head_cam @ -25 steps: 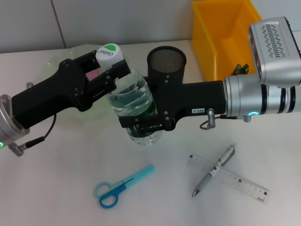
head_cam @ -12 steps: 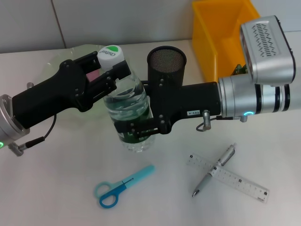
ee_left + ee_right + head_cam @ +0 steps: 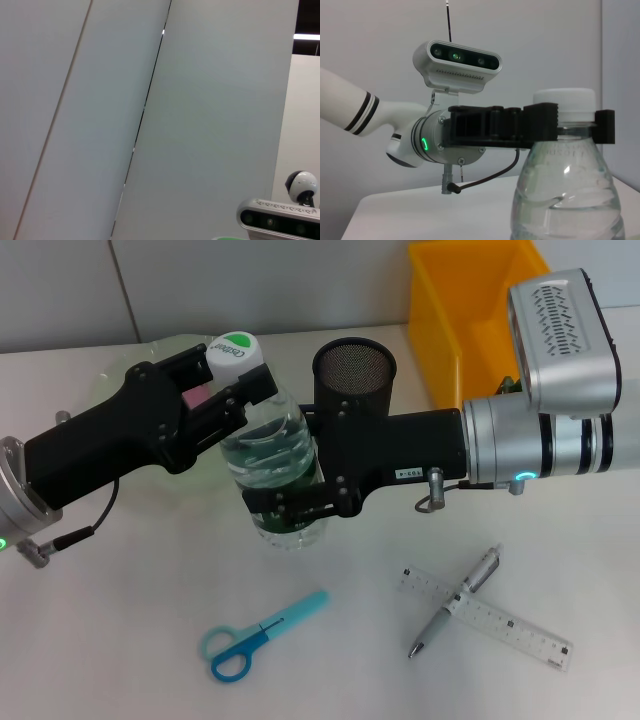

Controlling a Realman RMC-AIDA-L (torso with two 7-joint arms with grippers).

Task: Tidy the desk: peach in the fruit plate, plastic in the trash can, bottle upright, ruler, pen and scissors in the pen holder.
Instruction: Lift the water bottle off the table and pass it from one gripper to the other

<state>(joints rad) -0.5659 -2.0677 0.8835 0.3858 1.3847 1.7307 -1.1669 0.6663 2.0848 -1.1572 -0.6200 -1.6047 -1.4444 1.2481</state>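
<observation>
The clear water bottle (image 3: 268,455) with a white cap (image 3: 233,351) stands nearly upright between both arms, left of the black mesh pen holder (image 3: 355,368). My left gripper (image 3: 238,390) is shut on the bottle's neck just under the cap. My right gripper (image 3: 290,510) is shut on the bottle's lower body. In the right wrist view the bottle (image 3: 567,200) fills the near side, with the left gripper (image 3: 570,125) clamped at its neck. Blue scissors (image 3: 255,637), the clear ruler (image 3: 500,622) and the silver pen (image 3: 455,602) lie on the table in front. The peach is partly hidden behind my left gripper.
A yellow bin (image 3: 440,330) stands at the back right, beside my right wrist. A pale green translucent plate (image 3: 125,370) shows behind my left arm. The left wrist view shows mostly wall panels.
The right arm has shifted left, and the bottle's lower end has swung left with it, so the bottle stands more upright. The left gripper has barely moved.
</observation>
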